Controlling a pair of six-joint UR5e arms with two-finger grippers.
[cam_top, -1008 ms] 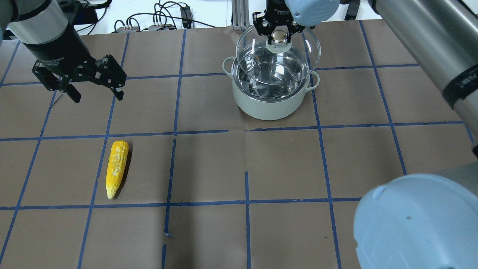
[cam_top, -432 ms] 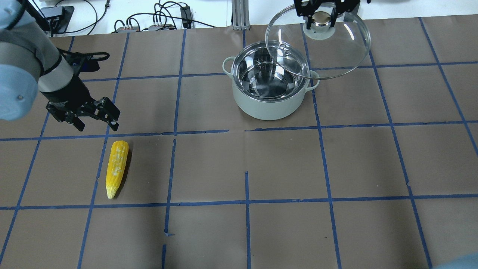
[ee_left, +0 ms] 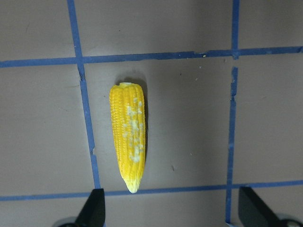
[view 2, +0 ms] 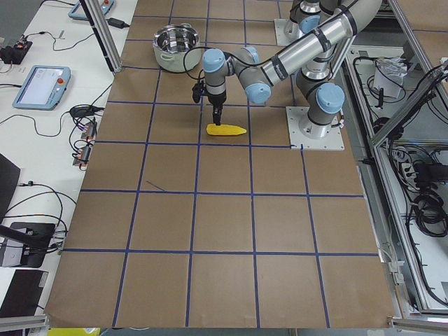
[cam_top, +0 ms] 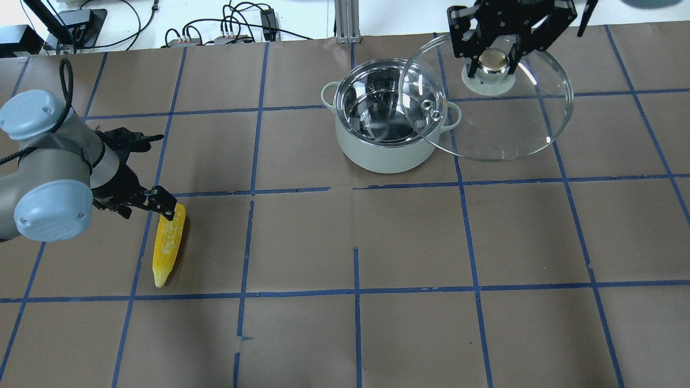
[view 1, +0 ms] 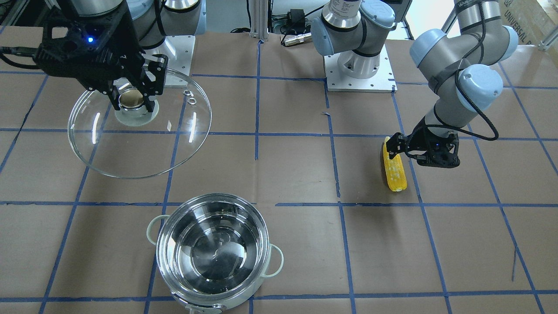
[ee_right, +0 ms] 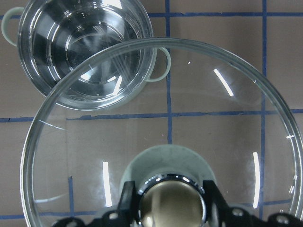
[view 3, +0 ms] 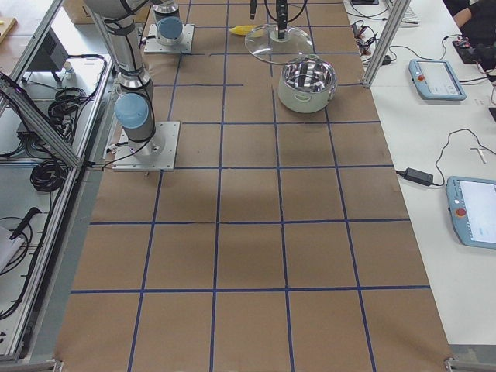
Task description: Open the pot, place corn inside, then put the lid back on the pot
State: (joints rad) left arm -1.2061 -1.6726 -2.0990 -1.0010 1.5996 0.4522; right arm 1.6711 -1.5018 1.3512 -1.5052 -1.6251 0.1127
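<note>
The pot stands open at the far middle of the table in the top view, but at the near edge in the front view. My right gripper is shut on the knob of the glass lid and holds it in the air to the right of the pot. The lid fills the right wrist view, and also shows in the front view. The corn lies on the left of the table. My left gripper is open just above it. In the left wrist view the corn lies ahead of the spread fingertips.
Blue tape lines divide the brown table cover. Cables and small boxes and an aluminium post sit at the far edge. The arm bases stand on the robot's side. Tablets lie on a side table.
My right gripper has carried the lid off the pot and out to the right. My left gripper has come down and towards the corn, still open.
</note>
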